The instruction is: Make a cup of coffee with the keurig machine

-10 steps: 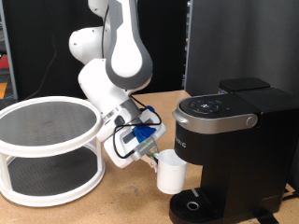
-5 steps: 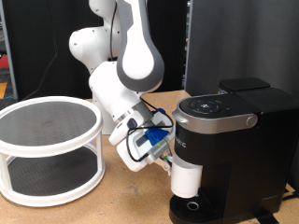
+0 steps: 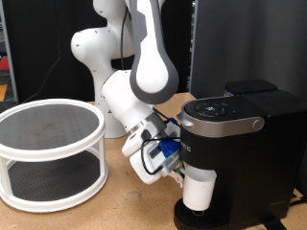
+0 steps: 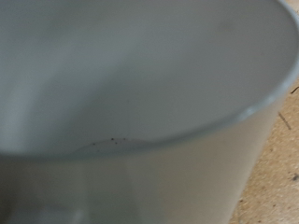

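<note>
The cup (image 3: 200, 190) stands upright under the brew head of the keurig machine (image 3: 235, 144), just above its round drip base (image 3: 197, 214). Keep it level and centred over that base, I'd judge, clear of the machine's front. Your gripper (image 3: 182, 172) is clamped on the cup from the exterior view's left; its rim (image 4: 187, 131) fills the wrist view.

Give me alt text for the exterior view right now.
The gripper holds the white cup under the black keurig machine, above its round drip base. A white two-tier rack stands at the exterior view's left.
</note>
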Robot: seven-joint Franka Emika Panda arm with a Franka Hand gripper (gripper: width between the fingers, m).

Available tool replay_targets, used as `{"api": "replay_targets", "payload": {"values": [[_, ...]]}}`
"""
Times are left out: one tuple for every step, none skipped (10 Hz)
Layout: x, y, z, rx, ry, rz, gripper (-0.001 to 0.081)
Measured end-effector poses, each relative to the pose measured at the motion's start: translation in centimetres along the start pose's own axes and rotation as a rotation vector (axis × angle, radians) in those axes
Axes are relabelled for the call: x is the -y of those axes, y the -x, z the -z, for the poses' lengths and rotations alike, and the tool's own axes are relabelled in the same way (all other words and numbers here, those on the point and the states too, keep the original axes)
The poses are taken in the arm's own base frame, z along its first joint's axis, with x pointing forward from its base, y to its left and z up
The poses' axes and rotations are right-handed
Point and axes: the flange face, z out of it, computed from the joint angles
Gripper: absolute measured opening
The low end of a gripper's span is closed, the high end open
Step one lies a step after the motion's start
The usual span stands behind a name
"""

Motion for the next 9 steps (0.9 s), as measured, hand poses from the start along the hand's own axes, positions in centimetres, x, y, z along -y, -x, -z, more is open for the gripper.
{"api": "replay_targets", "payload": {"values": [[-0.1, 0.5, -0.5, 0.007, 0.004, 0.003, 0.006], [-0.2, 0.9, -0.8, 0.011, 0.008, 0.006, 0.006], [-0.3, 1.3, -1.1, 0.017, 0.011, 0.009, 0.006], [-0.4, 1.7, -1.3, 0.019, 0.013, 0.01, 0.006], [-0.5, 2.0, -1.5, 0.021, 0.018, 0.011, 0.006], [-0.6, 2.4, -1.7, 0.019, 0.02, 0.009, 0.006], [-0.6, 2.5, -1.8, 0.015, 0.022, 0.009, 0.006], [-0.7, 2.7, -1.9, 0.015, 0.023, 0.005, 0.0071], [-0.7, 2.8, -2.0, 0.017, 0.025, 0.003, 0.0071]]}}
